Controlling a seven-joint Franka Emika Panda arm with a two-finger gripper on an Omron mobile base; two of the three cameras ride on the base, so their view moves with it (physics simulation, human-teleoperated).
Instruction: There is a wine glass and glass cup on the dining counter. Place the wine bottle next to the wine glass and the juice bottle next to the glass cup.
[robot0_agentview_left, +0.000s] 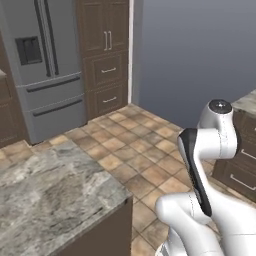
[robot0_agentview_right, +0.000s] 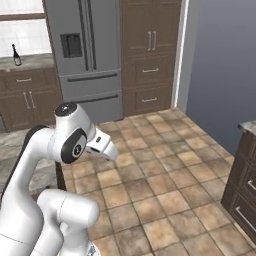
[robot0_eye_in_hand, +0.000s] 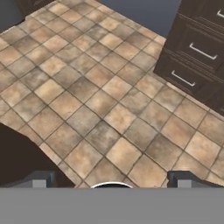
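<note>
The dining counter (robot0_agentview_left: 50, 190), a grey-beige marbled top on dark wood, fills the lower left of the left base view. Far off in the right base view, a slim dark wine bottle (robot0_agentview_right: 16, 55) stands upright on the back kitchen counter (robot0_agentview_right: 30, 62), left of the fridge. My gripper (robot0_eye_in_hand: 111, 180) hangs over the tiled floor in the hand view, open, its two fingertips (robot0_eye_in_hand: 40, 179) wide apart with nothing between them. The wine glass, glass cup and juice bottle are out of view.
A grey fridge (robot0_agentview_left: 47, 65) and tall dark wood cabinets (robot0_agentview_left: 107, 50) line the far wall. Drawer-fronted cabinets (robot0_eye_in_hand: 197, 57) stand at the right. Tiled floor (robot0_agentview_right: 160, 175) stretches between them. A blue-grey wall (robot0_agentview_left: 200, 50) closes the back right.
</note>
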